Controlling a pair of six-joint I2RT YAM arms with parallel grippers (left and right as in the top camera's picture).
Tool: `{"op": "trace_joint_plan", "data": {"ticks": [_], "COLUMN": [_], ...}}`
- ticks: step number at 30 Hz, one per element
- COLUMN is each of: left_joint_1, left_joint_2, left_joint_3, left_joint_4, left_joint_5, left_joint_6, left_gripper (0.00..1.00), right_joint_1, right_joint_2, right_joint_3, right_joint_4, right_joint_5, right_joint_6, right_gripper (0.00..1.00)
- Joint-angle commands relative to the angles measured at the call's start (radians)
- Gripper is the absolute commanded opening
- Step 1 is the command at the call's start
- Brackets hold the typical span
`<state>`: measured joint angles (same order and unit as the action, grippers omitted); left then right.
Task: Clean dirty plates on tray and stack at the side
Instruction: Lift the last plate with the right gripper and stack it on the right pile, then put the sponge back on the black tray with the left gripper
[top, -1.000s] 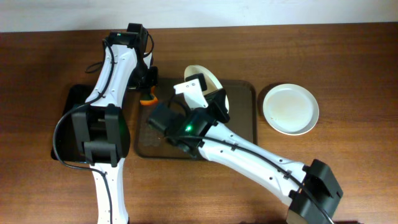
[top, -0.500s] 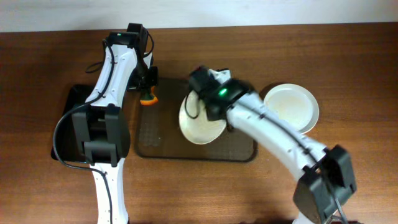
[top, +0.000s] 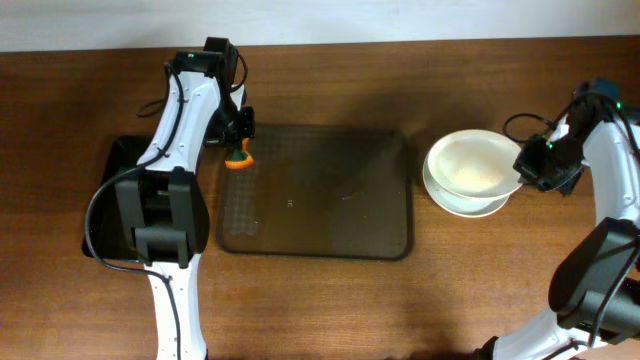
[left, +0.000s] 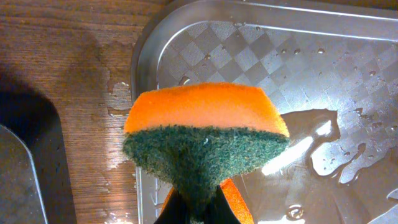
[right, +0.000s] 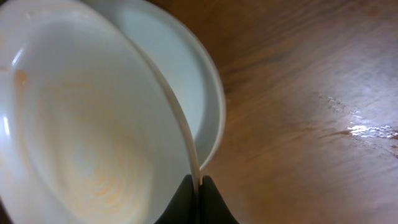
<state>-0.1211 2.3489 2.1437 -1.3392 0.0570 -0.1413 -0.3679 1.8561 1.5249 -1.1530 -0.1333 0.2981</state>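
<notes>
The brown-grey tray (top: 380, 235) lies mid-table with no plates on it; its base is wet in the left wrist view (left: 348, 56). My right gripper (top: 530, 165) is shut on the rim of a white plate (top: 470, 165) and holds it tilted just above another white plate (top: 462, 204) lying on the table right of the tray. In the right wrist view the held plate (right: 81, 124) shows a faint orange tint and the lower plate (right: 180, 74) lies behind it. My left gripper (top: 237, 150) is shut on an orange and green sponge (left: 205, 137) over the tray's far left corner.
A glossy black tray (top: 112, 165) lies at the left, partly under the left arm. Water drops lie on the wood beside the tray (left: 118, 99). Bare wooden table (right: 311, 93) lies right of the plate stack.
My right gripper has carried the plate from over the tray to the right, and now holds it over the plate lying on the table. The left arm and sponge have not moved.
</notes>
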Motion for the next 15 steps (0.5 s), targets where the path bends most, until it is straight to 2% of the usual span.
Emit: {"op": "trace_joint_plan", "data": {"ticks": [1,2,3,5,6,8,10,13,15], "left_joint_1": [0.006,0.006,0.008,0.026,0.040,0.074,0.140,0.255,0.314], "left_joint_2": [0.007,0.007,0.007,0.003,0.001,-0.005,-0.027,-0.034,-0.034], "left_joint_3": [-0.003,-0.003,-0.003,0.020,0.056,0.149,0.224,0.201,0.140], "left_joint_4": [-0.002,-0.002,-0.001,-0.034,-0.081,-0.187,-0.313,-0.342,-0.341], "left_joint_5": [0.014,0.014,0.014,0.014,0.014,0.002,-0.132,-0.137,-0.137], "left_joint_6": [0.017,0.017,0.016,0.016,0.016,0.016,-0.027,-0.029,-0.029], "left_gripper": [0.00,0.00,0.00,0.00,0.00,0.00,0.00,0.00,0.00], "right_joint_1": [-0.026,-0.024,-0.018,0.013,0.036,0.090,0.169,0.241,0.269], "right_joint_2": [0.002,0.002,0.002,0.002,0.002,0.002,0.002,0.002,0.002], "right_joint_3": [-0.080,-0.112,-0.127,-0.128,-0.127,-0.108,-0.048,-0.010,-0.010], "right_joint_4": [0.061,0.098,0.107,0.107,0.107,0.104,0.082,0.079,0.072], "right_joint_5": [0.040,0.032,0.016,-0.066,-0.090,-0.126,-0.125,-0.125,-0.125], "right_joint_6": [-0.004,-0.002,-0.005,-0.090,-0.093,-0.093,-0.092,-0.092,-0.092], "right_gripper": [0.04,0.09,0.22,0.35,0.39,0.41,0.45,0.64,0.64]}}
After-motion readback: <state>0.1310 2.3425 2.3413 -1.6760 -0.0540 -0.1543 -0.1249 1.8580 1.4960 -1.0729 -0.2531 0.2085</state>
